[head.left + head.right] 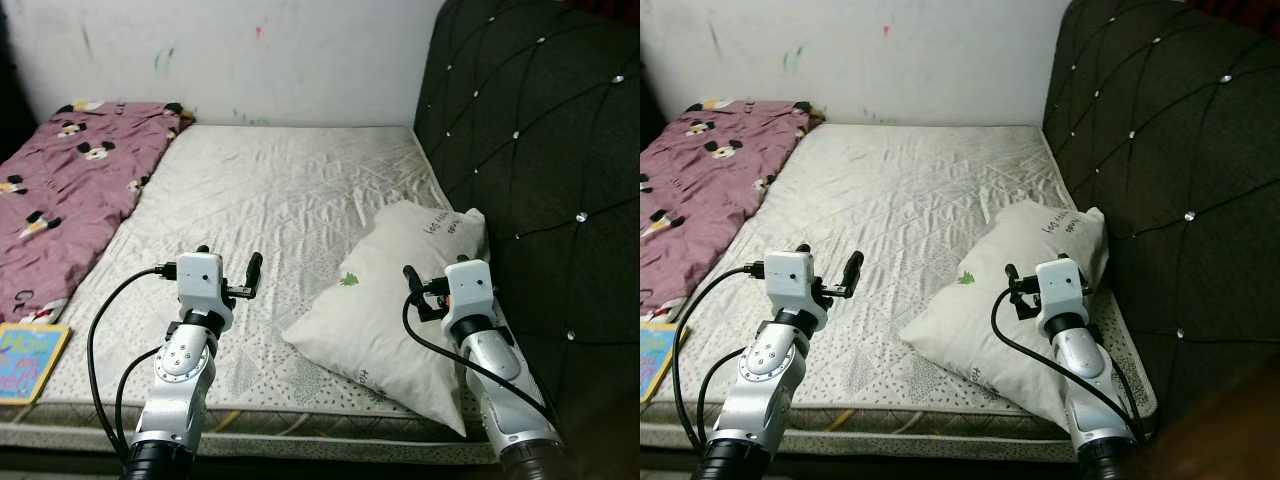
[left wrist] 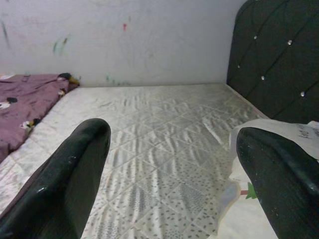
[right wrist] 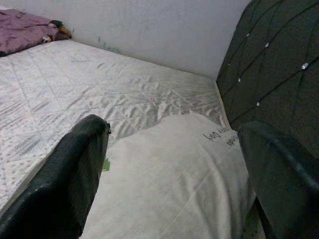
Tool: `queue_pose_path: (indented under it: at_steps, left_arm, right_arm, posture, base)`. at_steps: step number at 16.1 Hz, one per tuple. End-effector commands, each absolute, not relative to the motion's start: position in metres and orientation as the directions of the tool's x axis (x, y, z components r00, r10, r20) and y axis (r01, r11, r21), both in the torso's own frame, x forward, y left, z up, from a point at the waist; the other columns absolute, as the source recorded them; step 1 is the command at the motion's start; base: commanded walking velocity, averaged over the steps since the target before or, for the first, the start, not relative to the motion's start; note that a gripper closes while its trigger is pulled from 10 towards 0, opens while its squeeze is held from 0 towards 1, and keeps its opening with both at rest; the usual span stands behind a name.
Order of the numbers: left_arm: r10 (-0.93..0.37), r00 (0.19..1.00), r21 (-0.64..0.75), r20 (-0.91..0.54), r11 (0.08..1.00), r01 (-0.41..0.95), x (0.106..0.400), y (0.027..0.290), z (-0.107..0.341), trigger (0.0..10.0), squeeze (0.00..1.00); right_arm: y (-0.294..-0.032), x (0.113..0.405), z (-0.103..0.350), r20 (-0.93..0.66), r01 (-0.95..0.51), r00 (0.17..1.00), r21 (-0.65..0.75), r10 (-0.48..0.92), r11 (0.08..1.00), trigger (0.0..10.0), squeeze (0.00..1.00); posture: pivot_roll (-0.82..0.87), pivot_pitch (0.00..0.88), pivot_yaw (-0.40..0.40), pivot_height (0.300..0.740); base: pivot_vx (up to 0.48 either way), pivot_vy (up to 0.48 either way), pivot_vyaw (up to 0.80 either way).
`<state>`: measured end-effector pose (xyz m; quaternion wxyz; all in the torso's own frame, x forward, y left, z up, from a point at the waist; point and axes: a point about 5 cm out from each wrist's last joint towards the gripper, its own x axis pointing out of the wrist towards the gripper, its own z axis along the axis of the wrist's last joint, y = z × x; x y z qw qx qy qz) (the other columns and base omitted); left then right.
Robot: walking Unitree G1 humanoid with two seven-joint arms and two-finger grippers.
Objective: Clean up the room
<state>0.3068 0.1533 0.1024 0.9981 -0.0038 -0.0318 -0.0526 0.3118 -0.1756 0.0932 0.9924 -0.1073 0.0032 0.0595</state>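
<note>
Facing the mattress (image 1: 280, 200), both arms are raised over its near edge. It is bare, quilted and pale, and it stretches ahead of both claws to the marked wall (image 1: 250, 50).

Tufted dark headboard (image 1: 540, 150): outboard of the right gripper (image 1: 1012, 290), running forward along the bed's side.

Purple patterned blanket (image 1: 60, 190): well off to the outer side of the left gripper (image 1: 228, 268) and ahead of it, lying along the left side of the mattress.

White pillow (image 1: 400, 300): directly under and ahead of the right gripper, and inboard of the left one. It lies askew, one corner near the headboard, another hanging toward the near mattress edge.

A colourful book (image 1: 28, 360) lies at the near corner, outboard of the left gripper and slightly behind it.

Claw state: left gripper released, fingers (image 2: 75, 169) spread wide over bare mattress. Right gripper likewise released, fingers (image 3: 79, 164) straddling the view of the pillow, holding nothing.

Handling judgement: the pillow looks light, soft and floppy, and its cloth cover is not slippery. It will sag if taken at one point, so pinch a bunched fold of the cover near a corner or the near long edge, preferably with both claws. Fragility is no concern. The blanket would likewise drape.
</note>
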Motion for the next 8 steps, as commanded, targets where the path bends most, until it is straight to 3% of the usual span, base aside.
queue_pose_path:
  at_steps: [1, 8]
  left_arm:
    - [-0.092, 0.994, -0.001, 0.063, 0.996, 0.092, 0.308, 0.158, 0.103, 10.0, 0.00]
    - [0.000, 0.997, -0.016, 0.082, 1.000, 0.001, 0.301, 0.175, 0.109, 10.0, 0.00]
  right_arm:
    - [-0.176, 0.313, 0.095, -0.009, -0.117, 0.993, -0.214, 0.117, 0.970, 10.0, 0.00]
    - [-0.177, 0.309, 0.107, 0.033, -0.095, 0.994, -0.190, 0.103, 0.977, 10.0, 0.00]
  posture:
    - [-0.12, 0.000, 0.003, 0.740]
    - [-0.11, 0.000, 0.007, 0.740]
  base:
    - [0.000, 0.000, 0.00]
    - [0.000, 0.000, 0.00]
